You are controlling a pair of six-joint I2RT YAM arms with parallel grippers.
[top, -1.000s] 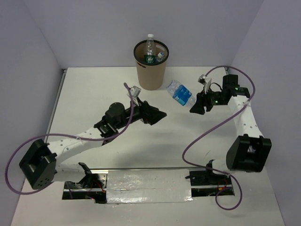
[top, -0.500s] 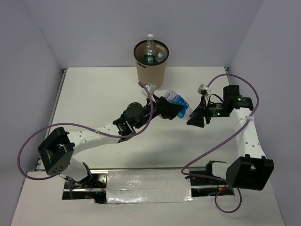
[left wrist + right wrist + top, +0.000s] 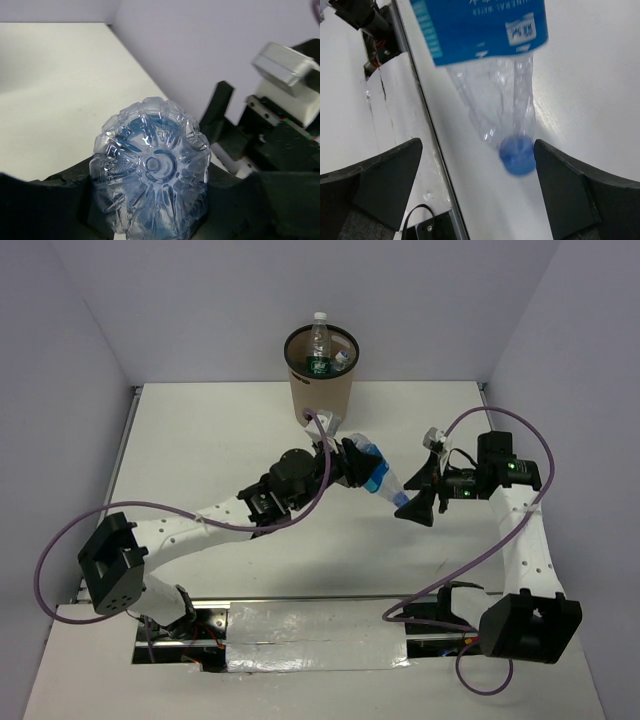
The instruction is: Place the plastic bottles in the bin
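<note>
A clear plastic bottle with a blue label and blue cap hangs tilted over the table, cap end down toward the right. My left gripper is shut on its base end; in the left wrist view the ribbed bottle bottom fills the space between the jaws. My right gripper stands open around the neck end, and the blue cap sits between its spread fingers, close to the right one. The tan bin stands at the back with two bottles in it.
Grey walls close in on the table's left, back and right. A taped metal strip runs along the near edge between the arm bases. The right arm's wrist is close beside the left gripper. Purple cables loop beside both arms.
My left arm reached right to the bottle and shut on its base end. My right gripper, which held the bottle by its neck, has opened and let go of it.
</note>
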